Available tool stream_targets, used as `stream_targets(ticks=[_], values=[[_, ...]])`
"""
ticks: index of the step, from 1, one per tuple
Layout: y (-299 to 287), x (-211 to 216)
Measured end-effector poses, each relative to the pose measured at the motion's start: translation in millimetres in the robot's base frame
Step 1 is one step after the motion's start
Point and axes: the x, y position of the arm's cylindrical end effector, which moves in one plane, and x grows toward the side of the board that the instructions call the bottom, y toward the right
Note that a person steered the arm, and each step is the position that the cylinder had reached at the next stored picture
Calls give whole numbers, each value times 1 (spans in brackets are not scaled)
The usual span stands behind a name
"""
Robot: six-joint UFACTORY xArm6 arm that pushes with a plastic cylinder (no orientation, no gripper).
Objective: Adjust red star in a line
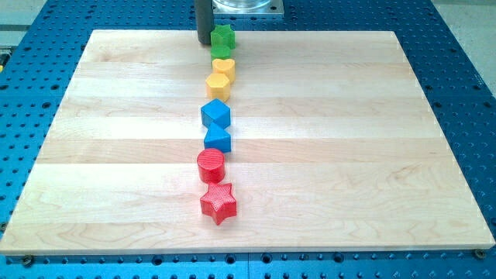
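Wooden board (325, 116) holds my tip (203, 42), bare beside a green block (223, 36); the red star (218, 202) lies far below.

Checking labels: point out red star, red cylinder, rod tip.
red star (218, 202), camera view, centre of its top face.
red cylinder (211, 162), camera view, its round top face.
my tip (204, 42), camera view, rod's very end, left of the green block (223, 35).

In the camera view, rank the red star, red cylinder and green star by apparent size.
1. red star, largest.
2. red cylinder, slightly smaller.
3. green star, smallest.
The green star lies farthest up the view beside my tip, so its true size may be similar.
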Motion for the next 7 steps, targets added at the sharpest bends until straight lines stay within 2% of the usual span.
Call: stream_targets(ticks=[3,5,7], values=[[-10,18],[-80,18],[-99,18]])
